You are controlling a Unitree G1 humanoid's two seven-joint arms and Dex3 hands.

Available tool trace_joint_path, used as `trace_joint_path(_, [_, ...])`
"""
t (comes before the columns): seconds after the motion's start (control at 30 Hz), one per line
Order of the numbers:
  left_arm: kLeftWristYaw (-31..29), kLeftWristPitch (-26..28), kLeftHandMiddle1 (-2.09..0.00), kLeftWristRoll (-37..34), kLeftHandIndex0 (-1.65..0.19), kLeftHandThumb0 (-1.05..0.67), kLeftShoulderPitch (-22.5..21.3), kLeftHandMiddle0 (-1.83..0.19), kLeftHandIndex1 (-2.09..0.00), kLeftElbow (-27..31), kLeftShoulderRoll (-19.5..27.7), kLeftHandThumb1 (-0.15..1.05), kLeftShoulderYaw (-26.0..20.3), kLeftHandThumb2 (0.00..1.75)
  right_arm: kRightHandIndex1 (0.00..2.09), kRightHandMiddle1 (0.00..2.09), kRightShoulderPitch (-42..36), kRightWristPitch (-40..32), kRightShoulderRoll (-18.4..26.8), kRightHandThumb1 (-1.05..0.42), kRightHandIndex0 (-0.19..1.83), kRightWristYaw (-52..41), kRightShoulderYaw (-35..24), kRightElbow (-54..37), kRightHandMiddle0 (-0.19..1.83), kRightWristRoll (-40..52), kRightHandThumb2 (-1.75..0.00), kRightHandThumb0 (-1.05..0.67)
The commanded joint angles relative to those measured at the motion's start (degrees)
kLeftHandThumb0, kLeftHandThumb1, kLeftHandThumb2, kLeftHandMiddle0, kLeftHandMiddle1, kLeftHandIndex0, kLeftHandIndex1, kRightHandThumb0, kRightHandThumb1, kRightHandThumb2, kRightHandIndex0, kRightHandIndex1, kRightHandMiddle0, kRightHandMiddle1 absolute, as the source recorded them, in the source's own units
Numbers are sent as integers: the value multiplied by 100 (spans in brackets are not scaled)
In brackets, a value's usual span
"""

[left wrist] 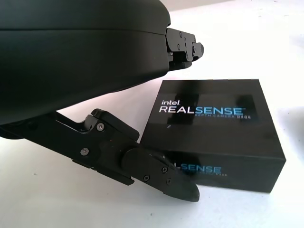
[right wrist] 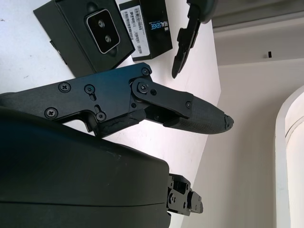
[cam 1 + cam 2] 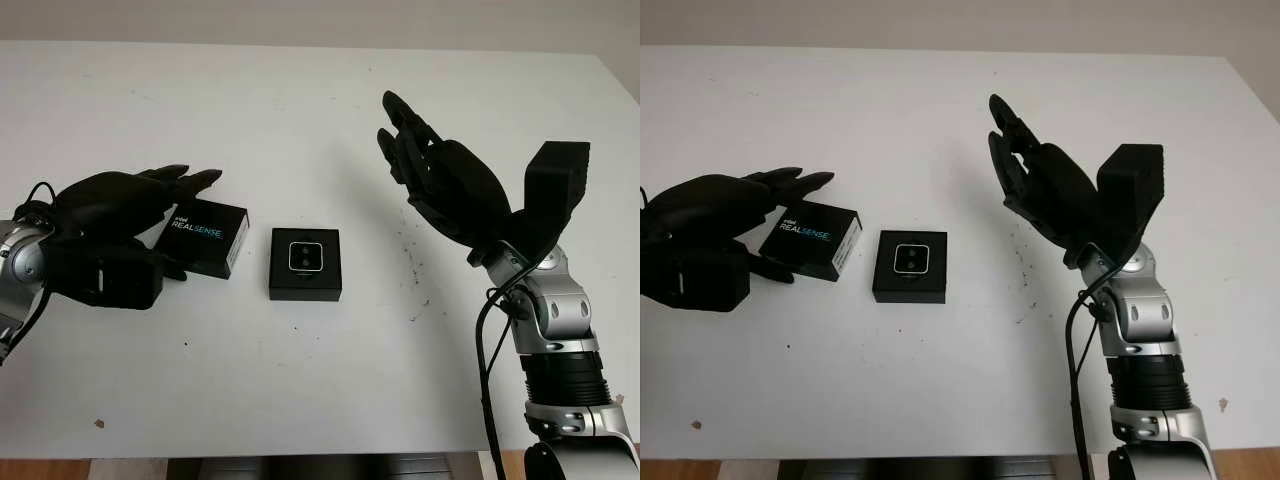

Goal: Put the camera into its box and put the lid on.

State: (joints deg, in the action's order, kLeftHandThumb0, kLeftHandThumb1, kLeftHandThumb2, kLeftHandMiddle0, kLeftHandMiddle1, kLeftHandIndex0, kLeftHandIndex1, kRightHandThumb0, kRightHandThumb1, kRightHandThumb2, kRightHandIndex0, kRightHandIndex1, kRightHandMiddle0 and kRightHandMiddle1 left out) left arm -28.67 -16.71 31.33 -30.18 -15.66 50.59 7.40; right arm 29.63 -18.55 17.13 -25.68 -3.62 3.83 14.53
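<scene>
Left hand [image 3: 120,215] low over desk [image 3: 300,120], at left side, fingers [image 1: 161,173] reaching around lid [image 3: 205,235] marked REALSENSE; one fingertip touching lid side wall, grip not closed, lid flat on desk. Right hand [image 3: 440,180] raised above desk at right, holding nothing, well apart from things. Box [image 3: 305,264] just right of lid, open, camera [image 3: 305,258] inside, lenses facing up.
</scene>
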Motion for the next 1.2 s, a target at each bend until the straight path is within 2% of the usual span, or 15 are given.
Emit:
trace_joint_path(0.0, [-4,40,-8,2,0,-54,-165,-3,-7,-79,-86,85,83,5,4,5,-76,26,22,-105,-19,4,-9,-158,-18,-5,-71,-65])
trace_joint_path(0.1, [-4,241,-10,92,-9,-51,-222,-13,-11,-74,-150,85,152,5,4,6,-103,69,10,-105,-18,20,3,-175,-17,-28,-70,-65])
trace_joint_path(0.23, [66,199,-11,159,-23,-49,-257,-26,-15,-181,-170,87,233,6,5,6,-129,113,2,-105,-18,7,-8,-173,-17,-13,-70,-65])
trace_joint_path(0.57, [141,-120,-13,50,-26,-50,-276,-36,-14,-395,-180,88,268,6,5,6,-158,67,41,-105,-17,49,-31,-228,-16,-2,-69,-65])
trace_joint_path(0.77, [357,-312,-17,-139,-34,-52,-155,-45,-18,-449,-221,90,172,6,5,6,-170,58,57,-105,-17,32,-50,-237,-16,6,-69,-66])
trace_joint_path(0.8, [431,-381,-27,-241,-35,-52,-117,-44,-22,-485,-255,90,127,6,5,6,-172,51,46,-105,-17,33,-55,-239,-16,18,-69,-66])
trace_joint_path(0.87, [521,-457,-76,-430,-32,-52,-46,-25,-41,-516,-307,91,50,6,5,6,-181,54,25,-105,-17,43,-57,-246,-16,27,-69,-65])
trace_joint_path(0.93, [459,-363,-95,-608,-22,-51,36,-16,-62,-423,-341,91,-18,5,5,6,-190,29,0,-105,-17,73,-65,-247,-16,42,-69,-65])
trace_joint_path(1.03, [224,-65,-105,-919,-15,-51,140,-12,-75,-214,-393,91,-117,5,6,6,-207,29,-45,-105,-16,128,-67,-233,-15,55,-69,-64])
trace_joint_path(1.17, [74,301,-104,-1224,-16,-45,250,-14,-79,-13,-472,91,-249,5,6,6,-254,66,-147,-105,-16,202,-83,-223,-15,91,-68,-65])
